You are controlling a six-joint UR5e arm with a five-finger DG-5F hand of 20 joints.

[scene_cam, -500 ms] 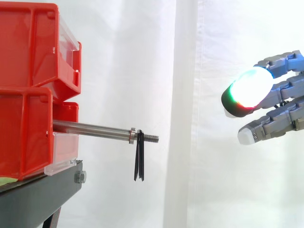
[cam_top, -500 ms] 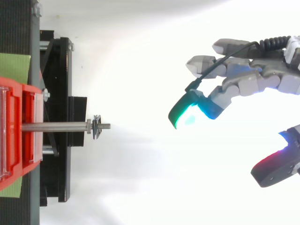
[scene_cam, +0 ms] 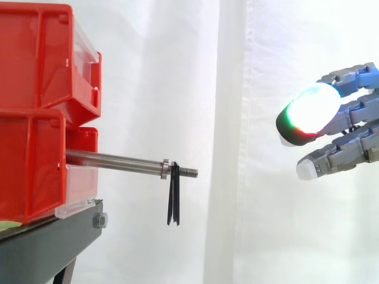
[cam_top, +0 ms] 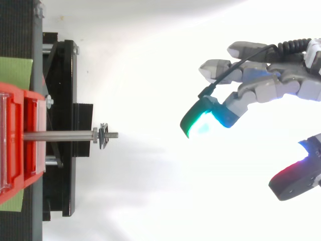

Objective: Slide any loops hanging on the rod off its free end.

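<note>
Hand (cam_top: 261,93): fingers spread, holding nothing, unmoved since half a second ago; loop (scene_cam: 173,201), well apart ahead of its fingertips, hangs near the rod's (scene_cam: 112,160) free end, not yet slid off.

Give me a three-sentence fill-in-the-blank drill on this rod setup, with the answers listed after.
1. The black loop hangs on the rod close to its threaded, ____ end.
2. The rod sticks out from the ____ bins.
3. The hand waits apart from the loop with its fingers ____, holding nothing.

Missing words: free; red; open.
</note>
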